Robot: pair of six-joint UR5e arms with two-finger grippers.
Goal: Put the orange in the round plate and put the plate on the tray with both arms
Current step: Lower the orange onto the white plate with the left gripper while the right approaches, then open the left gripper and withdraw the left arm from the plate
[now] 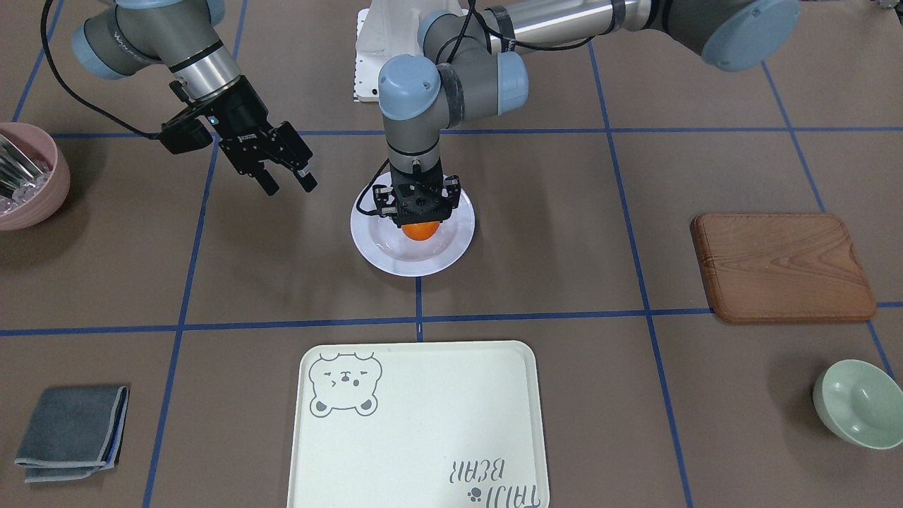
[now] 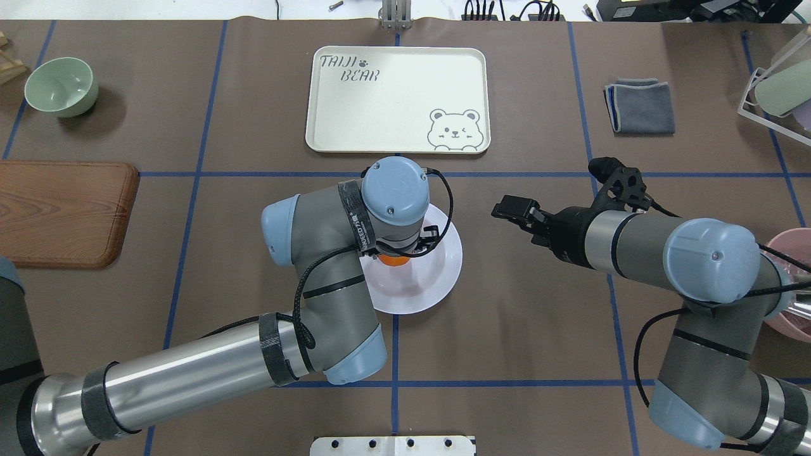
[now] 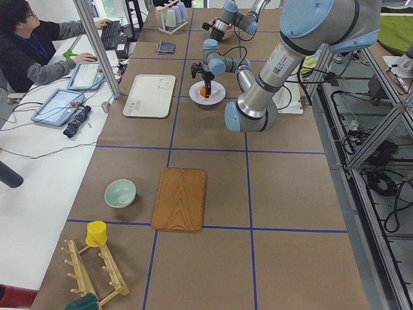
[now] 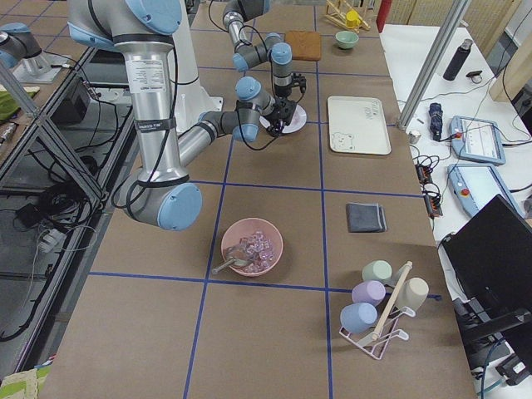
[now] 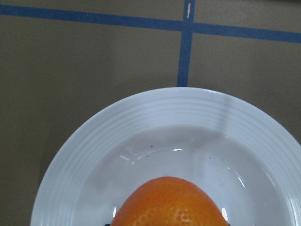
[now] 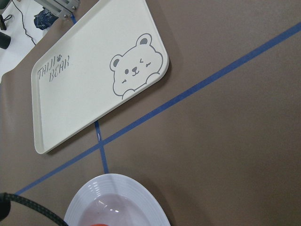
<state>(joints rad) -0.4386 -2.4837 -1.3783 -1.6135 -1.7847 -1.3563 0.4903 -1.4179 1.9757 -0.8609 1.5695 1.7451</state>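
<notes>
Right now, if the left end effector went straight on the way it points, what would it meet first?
The left end effector points straight down: the orange it holds would press into the round plate well first. Any remaining gap is unclear.

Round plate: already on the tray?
No, the round plate sits on the brown table, apart from the tray, a blue tape line between them.

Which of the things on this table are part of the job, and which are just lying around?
For the job: orange, white plate, tray, left gripper, right gripper.
Lying about: wooden board, green bowl, pink bowl, grey cloth.
</notes>
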